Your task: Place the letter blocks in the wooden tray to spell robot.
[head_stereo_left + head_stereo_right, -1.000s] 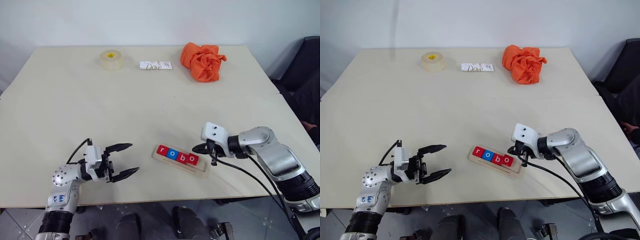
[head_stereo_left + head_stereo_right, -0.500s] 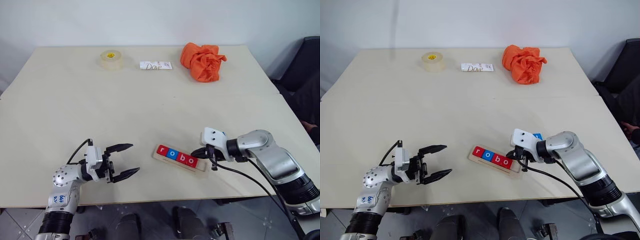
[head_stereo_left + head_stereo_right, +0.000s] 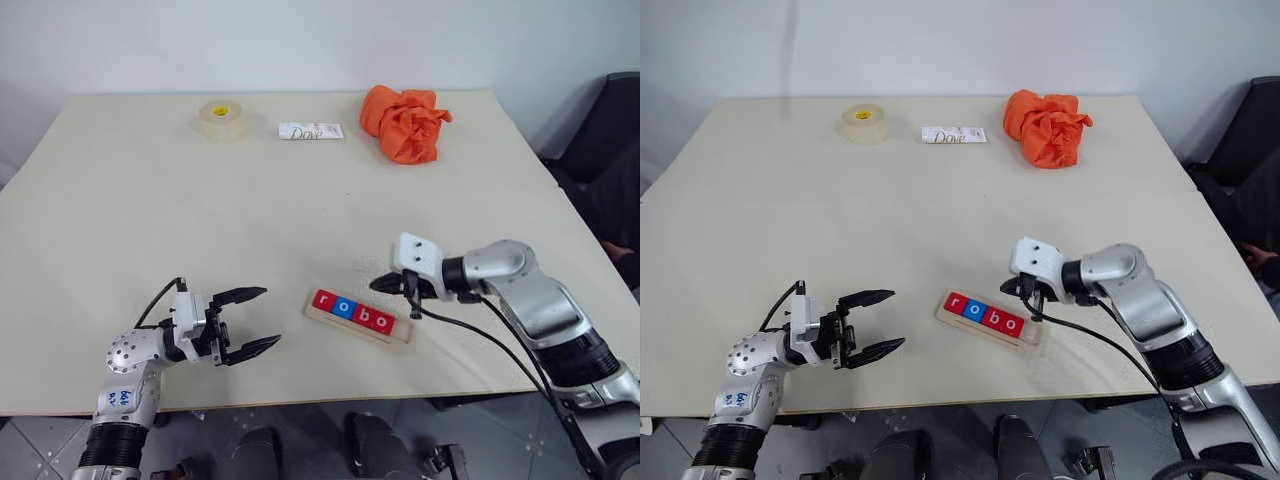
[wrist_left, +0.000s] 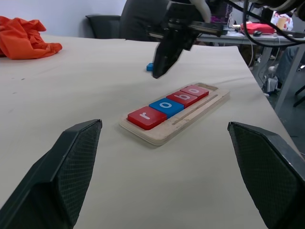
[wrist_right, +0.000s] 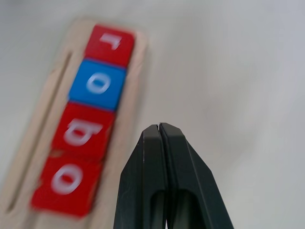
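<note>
Over the last second my right gripper had moved a little near the right end of the wooden tray, toward the far side of the table, so it hung just above and beyond that end, touching nothing. Its two black fingers were pressed flat together, tips meeting, with no tile between them. My left gripper had stayed where it was — low over the table on the tray's left, apart from it, its fingers spread wide and empty, pointing toward the tray. The tray lay at a slant near the front edge of the table, between my two grippers. Four letter blocks sat in it side by side, reading r, o, b, o: red, blue, red, red. The slot at the tray's right end was bare. In my left wrist view a small blue block lay on the table beyond the tray, just behind my right gripper — its letter I could not read. Along the far edge stood a roll of tape, a white packet and a crumpled orange cloth, all well apart from the tray.
</note>
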Robot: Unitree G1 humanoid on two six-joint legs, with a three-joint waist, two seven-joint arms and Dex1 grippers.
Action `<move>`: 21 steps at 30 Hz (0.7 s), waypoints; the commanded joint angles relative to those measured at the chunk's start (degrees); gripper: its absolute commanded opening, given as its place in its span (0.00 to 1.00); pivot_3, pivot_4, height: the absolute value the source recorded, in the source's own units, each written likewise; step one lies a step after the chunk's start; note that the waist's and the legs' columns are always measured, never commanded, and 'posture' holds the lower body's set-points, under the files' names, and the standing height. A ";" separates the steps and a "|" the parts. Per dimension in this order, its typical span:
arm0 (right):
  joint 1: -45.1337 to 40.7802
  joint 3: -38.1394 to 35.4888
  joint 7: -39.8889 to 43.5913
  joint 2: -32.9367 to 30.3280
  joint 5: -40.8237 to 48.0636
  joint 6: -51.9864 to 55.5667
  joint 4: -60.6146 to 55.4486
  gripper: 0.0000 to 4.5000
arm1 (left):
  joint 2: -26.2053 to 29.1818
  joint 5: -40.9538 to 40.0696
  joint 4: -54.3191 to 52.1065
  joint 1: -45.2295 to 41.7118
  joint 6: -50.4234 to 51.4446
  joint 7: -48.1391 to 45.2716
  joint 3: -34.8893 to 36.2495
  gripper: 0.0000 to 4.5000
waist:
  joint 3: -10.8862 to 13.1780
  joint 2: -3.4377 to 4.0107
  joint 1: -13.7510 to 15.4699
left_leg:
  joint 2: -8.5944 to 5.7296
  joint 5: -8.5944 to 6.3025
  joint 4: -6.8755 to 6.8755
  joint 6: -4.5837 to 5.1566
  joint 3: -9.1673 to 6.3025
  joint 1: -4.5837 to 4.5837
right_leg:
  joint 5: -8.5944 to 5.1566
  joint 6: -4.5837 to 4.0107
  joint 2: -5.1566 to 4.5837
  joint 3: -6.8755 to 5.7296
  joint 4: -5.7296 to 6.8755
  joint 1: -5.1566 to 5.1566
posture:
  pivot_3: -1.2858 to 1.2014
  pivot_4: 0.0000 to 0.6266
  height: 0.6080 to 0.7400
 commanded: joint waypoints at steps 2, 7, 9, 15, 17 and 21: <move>-2.99 2.61 -1.01 4.22 -2.68 -4.14 5.53 0.01 | -0.21 -0.10 -2.39 0.46 -0.90 0.52 0.07 1.00 | 0.00 0.00 -0.01 | -0.02 0.00 0.00 0.00 0.03 -0.01 | 0.01 0.01 -0.02 0.01 -0.02 0.00 | 0.52 0.24 1.00; -5.28 4.82 -1.74 9.02 -5.16 -7.69 11.45 0.01 | 0.34 -0.39 -3.94 2.02 -0.60 1.16 0.71 1.00 | 0.00 0.01 -0.13 | -0.01 0.00 -0.01 0.00 0.04 -0.01 | 0.06 0.12 -0.03 0.01 0.02 -0.03 | 0.52 0.24 1.00; -5.69 5.19 -1.59 10.24 -5.69 -8.63 12.69 0.01 | 0.58 -0.50 -4.48 2.52 -0.46 1.41 0.91 1.00 | 0.01 0.01 -0.16 | 0.00 0.00 -0.01 0.00 0.05 -0.01 | 0.07 0.12 -0.02 0.01 0.04 -0.04 | 0.52 0.24 1.00; -5.42 5.46 0.81 11.92 -5.41 -9.75 11.94 0.01 | 1.14 -0.69 -5.40 3.65 -0.34 2.05 1.38 1.00 | 0.01 0.01 -0.13 | 0.01 0.00 -0.01 -0.01 0.04 0.00 | 0.06 0.12 -0.03 0.00 0.07 -0.04 | 0.52 0.24 1.00; -4.85 5.55 2.10 12.10 -4.54 -9.56 10.45 0.01 | 1.20 -0.69 -5.49 3.88 -0.40 2.21 1.42 1.00 | 0.01 0.01 -0.12 | 0.00 0.00 -0.01 -0.01 0.04 -0.01 | 0.06 0.12 -0.04 0.00 0.07 -0.04 | 0.52 0.24 1.00; -3.85 5.44 4.19 11.75 -3.40 -9.02 7.95 0.01 | 1.13 -0.66 -5.58 3.89 -0.31 2.53 1.42 1.00 | 0.01 0.01 -0.10 | 0.00 -0.01 -0.01 -0.01 0.04 -0.01 | 0.06 0.12 -0.06 -0.02 0.07 -0.04 | 0.52 0.24 1.00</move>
